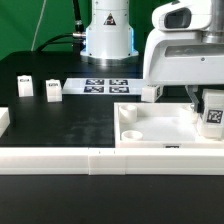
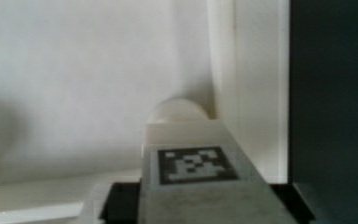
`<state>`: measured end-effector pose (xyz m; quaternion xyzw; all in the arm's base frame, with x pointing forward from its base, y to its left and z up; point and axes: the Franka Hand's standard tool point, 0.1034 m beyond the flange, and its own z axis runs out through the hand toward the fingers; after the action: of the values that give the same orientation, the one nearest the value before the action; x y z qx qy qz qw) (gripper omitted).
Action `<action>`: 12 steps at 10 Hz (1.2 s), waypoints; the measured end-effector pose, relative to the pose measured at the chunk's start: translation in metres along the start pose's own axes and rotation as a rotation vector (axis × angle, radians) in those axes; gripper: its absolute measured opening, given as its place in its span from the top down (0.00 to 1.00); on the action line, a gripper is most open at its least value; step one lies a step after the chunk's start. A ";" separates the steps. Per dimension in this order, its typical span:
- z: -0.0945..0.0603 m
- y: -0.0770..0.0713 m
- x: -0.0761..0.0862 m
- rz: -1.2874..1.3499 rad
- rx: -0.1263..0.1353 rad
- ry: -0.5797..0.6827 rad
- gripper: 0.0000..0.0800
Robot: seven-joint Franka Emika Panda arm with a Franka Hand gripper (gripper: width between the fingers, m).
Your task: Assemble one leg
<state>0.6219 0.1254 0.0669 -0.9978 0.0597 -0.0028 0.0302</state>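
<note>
Spare blocks [image 1: 38, 88] show only outside; pincer [image 1: 212, 112] grips the leg [image 2: 195, 160].

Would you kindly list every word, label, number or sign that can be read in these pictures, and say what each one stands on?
No words, brand names or numbers are readable in either view.
The leg in the gripper: a black-and-white square tag, a pattern only.
The marker board: several such tags, too small to make out.
Loose white blocks on the table: dark tags, too small to read.
</note>
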 end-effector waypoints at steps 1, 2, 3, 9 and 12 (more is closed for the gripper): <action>0.000 0.000 0.000 0.029 0.001 0.000 0.64; 0.000 0.000 0.000 0.044 0.003 -0.001 0.64; 0.000 0.000 -0.001 0.115 0.007 -0.003 0.64; 0.002 -0.002 -0.004 0.790 0.016 -0.017 0.63; 0.003 -0.003 -0.002 1.088 0.053 -0.014 0.63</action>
<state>0.6205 0.1283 0.0643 -0.8218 0.5670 0.0186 0.0526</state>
